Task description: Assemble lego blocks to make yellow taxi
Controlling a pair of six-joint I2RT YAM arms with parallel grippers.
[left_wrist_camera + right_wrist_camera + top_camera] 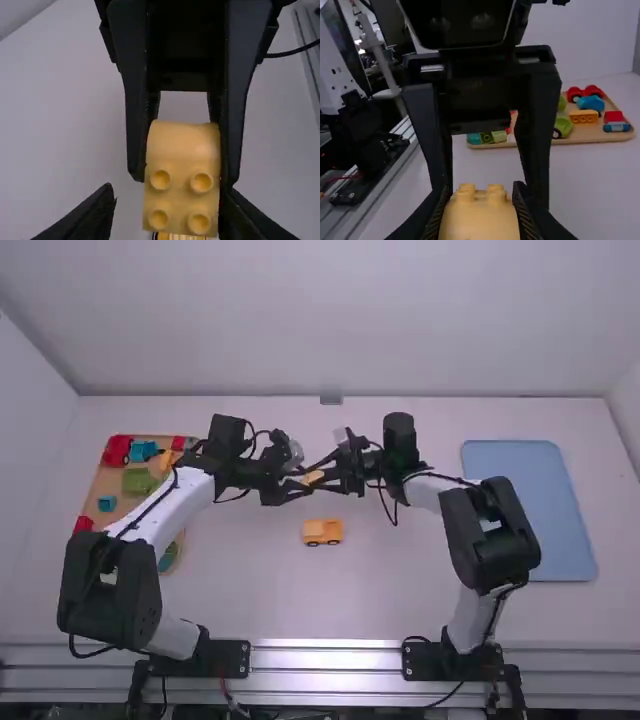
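Block, yellow, studs toward the left hand, raised beyond the wheeled car body as seen from the arm bases. Right hand closed on block; left hand parted around it, empty. Placement presumably requires travel baseward and down onto the body.

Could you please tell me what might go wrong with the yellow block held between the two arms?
The right gripper alone grips the block, so it could drop if released before the open left gripper closes.

The left gripper's fingers sit about evenly around it, both close to its sides, but closing might still twist it.

Both grippers' fingers crowd one small block and could knock together.
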